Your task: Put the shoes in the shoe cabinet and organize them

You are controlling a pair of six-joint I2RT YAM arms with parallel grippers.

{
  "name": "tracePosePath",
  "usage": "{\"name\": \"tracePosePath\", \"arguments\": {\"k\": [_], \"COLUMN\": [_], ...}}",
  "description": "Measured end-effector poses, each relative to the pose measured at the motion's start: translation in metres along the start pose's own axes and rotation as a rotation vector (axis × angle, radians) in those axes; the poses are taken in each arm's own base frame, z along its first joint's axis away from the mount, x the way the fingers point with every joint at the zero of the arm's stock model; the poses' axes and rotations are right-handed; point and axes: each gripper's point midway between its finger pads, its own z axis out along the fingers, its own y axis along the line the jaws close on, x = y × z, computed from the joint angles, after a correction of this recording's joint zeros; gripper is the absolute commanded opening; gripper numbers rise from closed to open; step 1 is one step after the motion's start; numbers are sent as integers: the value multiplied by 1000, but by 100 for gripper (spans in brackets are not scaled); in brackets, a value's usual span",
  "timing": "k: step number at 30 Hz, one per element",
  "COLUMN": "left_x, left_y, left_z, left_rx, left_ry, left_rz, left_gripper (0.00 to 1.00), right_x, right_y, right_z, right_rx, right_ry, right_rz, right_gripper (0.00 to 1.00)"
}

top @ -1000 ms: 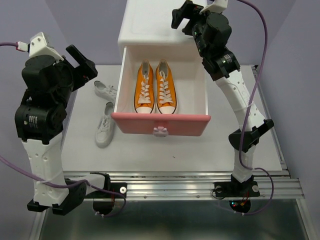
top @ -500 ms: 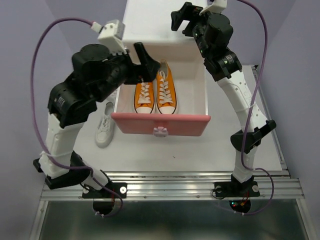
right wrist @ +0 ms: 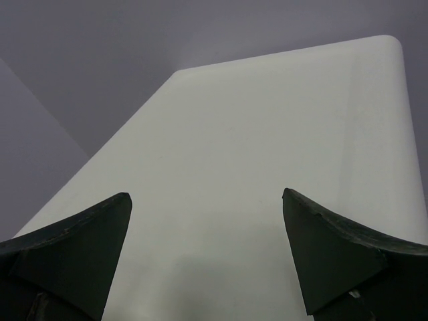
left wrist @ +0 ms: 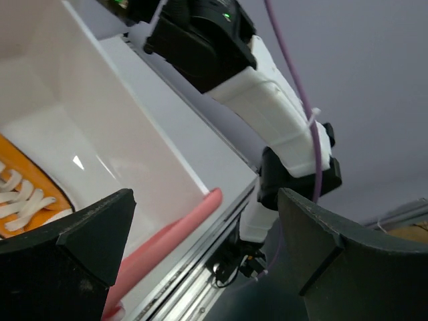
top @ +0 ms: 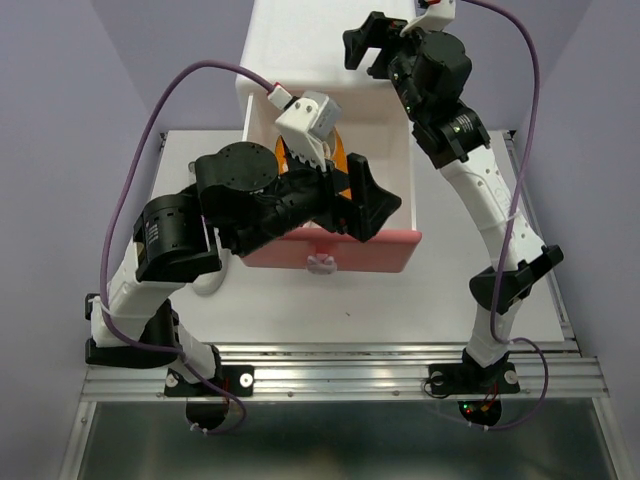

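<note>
The shoe cabinet (top: pixel 300 45) stands at the back with its darker pink drawer (top: pixel 390 250) pulled out. The orange shoes (top: pixel 340 150) lie inside it, mostly hidden under my left arm; one shows in the left wrist view as an orange shoe (left wrist: pixel 27 200). My left gripper (top: pixel 372 208) hangs open over the drawer's right front part, holding nothing, and the left gripper (left wrist: pixel 207 261) looks across the drawer wall at my right arm. My right gripper (top: pixel 365 50) is open above the cabinet top (right wrist: pixel 267 167). Of the white shoes only a sliver (top: pixel 207 284) shows beneath the left arm.
A white bunny knob (top: pixel 320 263) sits on the drawer front. The right arm (left wrist: pixel 267 114) rises beside the drawer's right wall. A metal rail (top: pixel 350 375) runs along the table's near edge. Purple cables loop above both arms.
My left arm has swung from the table's left side rightwards over the open drawer, now covering the orange and white shoes. The right arm has barely shifted. Both grippers stayed open.
</note>
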Motion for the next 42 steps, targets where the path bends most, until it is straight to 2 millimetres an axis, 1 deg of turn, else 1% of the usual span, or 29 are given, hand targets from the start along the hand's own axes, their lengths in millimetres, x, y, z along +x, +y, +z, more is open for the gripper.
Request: {"name": "tracePosePath", "arguments": {"k": [4, 5, 7, 11, 12, 14, 15, 19, 20, 22, 23, 24, 27, 29, 32, 36, 39, 42], "left_x": [14, 18, 32, 72, 78, 99, 107, 149, 164, 186, 194, 209, 230, 242, 257, 259, 252, 245], "left_y": [-28, -31, -34, -32, -34, -38, -40, -41, -39, -29, -23, -8, 18, 29, 42, 57, 73, 81], "left_z": [-11, -12, -16, -29, -32, -40, -44, -59, -63, -66, -67, -70, -71, -67, -62, -54, -45, -39], "left_rx": [98, 110, 125, 126, 129, 133, 136, 99, 77, 10, -19, -80, -191, -255, -333, -412, -476, -501], "left_ry": [43, 54, 96, 221, 242, 306, 328, 427, 457, 484, 488, 506, 511, 504, 489, 457, 417, 376], "left_rz": [11, 12, 18, 44, 46, 49, 52, 65, 67, 32, 14, 6, -10, -22, -64, -123, -151, -156], "left_gripper": [99, 99, 99, 99, 99, 99, 99, 99, 99, 99, 99, 99, 99, 99, 99, 99, 99, 99], "right_x": [0, 0, 1, 2, 1, 1, 2, 2, 2, 1, 1, 1, 1, 0, 0, 0, -1, -1], "right_y": [1, 1, 1, 0, 0, -1, -1, -2, -2, -2, -2, -2, -2, -3, -4, -4, -4, -4], "right_z": [-3, -3, -4, -4, -4, -3, -3, -4, -4, -5, -6, -6, -6, -6, -5, -6, -5, -6], "right_rx": [-8, -10, -14, -16, -16, -14, -14, -15, -17, -18, -19, -18, -18, -19, -16, -16, -15, -14], "right_ry": [3, 1, 1, -2, -3, -4, -4, -8, -11, -13, -15, -15, -17, -18, -18, -19, -20, -22], "right_rz": [-1, -3, -11, -24, -26, -29, -31, -36, -37, -39, -39, -39, -41, -43, -44, -38, -35, -33], "right_gripper": [100, 100, 100, 100, 100, 100, 100, 100, 100, 100, 100, 100, 100, 100, 100, 100, 100, 100]}}
